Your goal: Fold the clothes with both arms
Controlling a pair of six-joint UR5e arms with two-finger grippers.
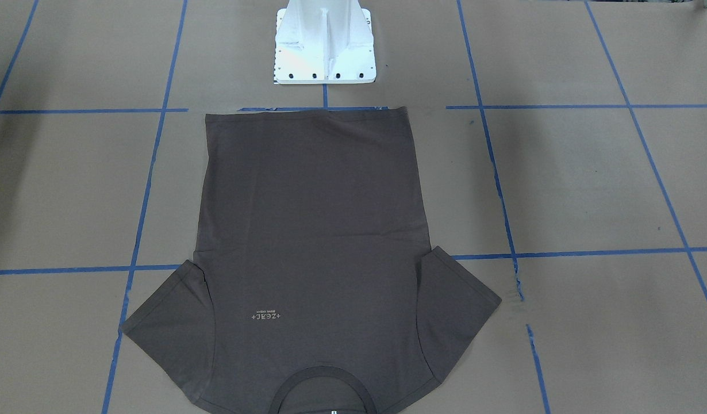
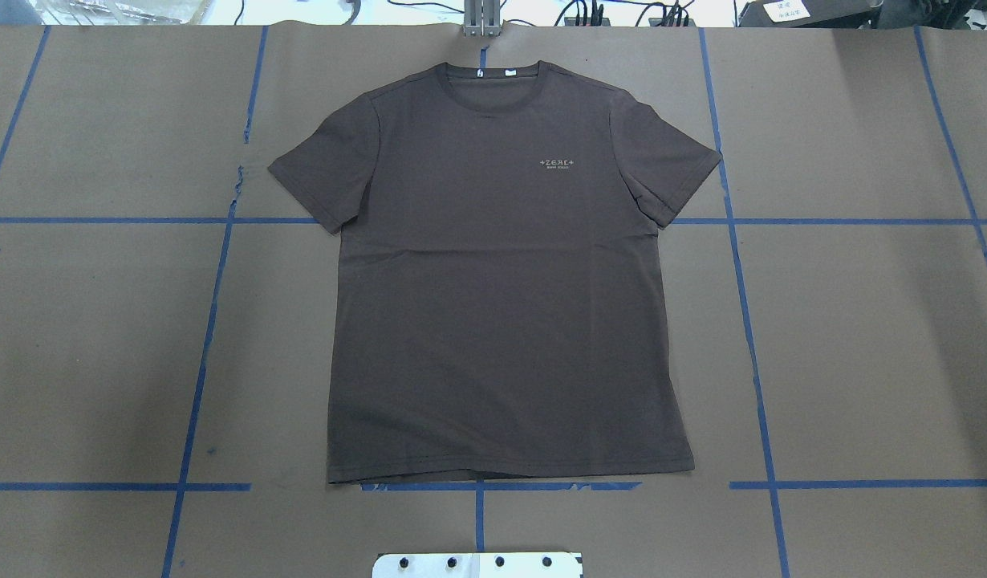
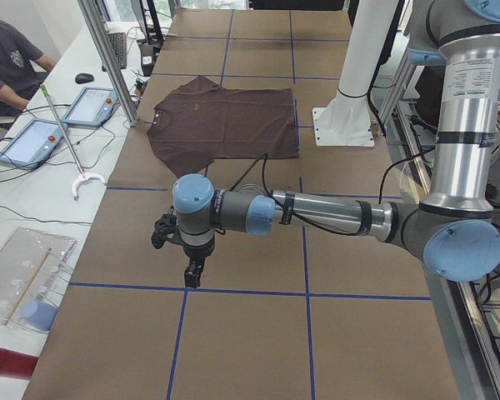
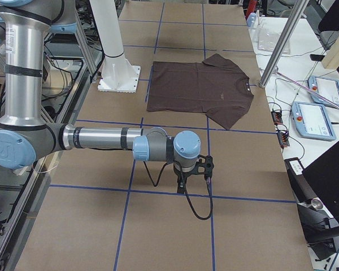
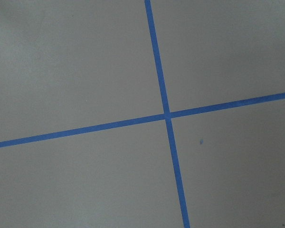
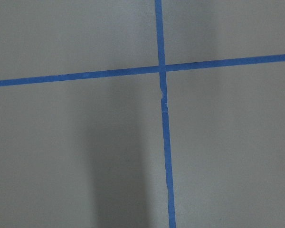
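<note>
The dark grey-brown T-shirt [image 2: 501, 281] lies spread flat and face up on the brown table, collar [image 2: 493, 76] away from the robot, hem near the white pedestal [image 1: 325, 46]. Both sleeves are laid out to the sides. It also shows in the front view as a T-shirt [image 1: 313, 230] with its collar at the bottom edge. My left gripper [image 3: 192, 271] hangs over bare table far off to the robot's left of the shirt, and I cannot tell whether it is open or shut. My right gripper [image 4: 183, 183] hangs likewise far to the robot's right, state unclear.
Blue tape lines [image 2: 213, 321] grid the brown paper table top. Both wrist views show only paper and a tape crossing [image 5: 167, 115]. A person [image 3: 8, 58] sits at a side desk with tablets [image 3: 92, 104]; a pole with a hook [image 3: 71, 150] lies there.
</note>
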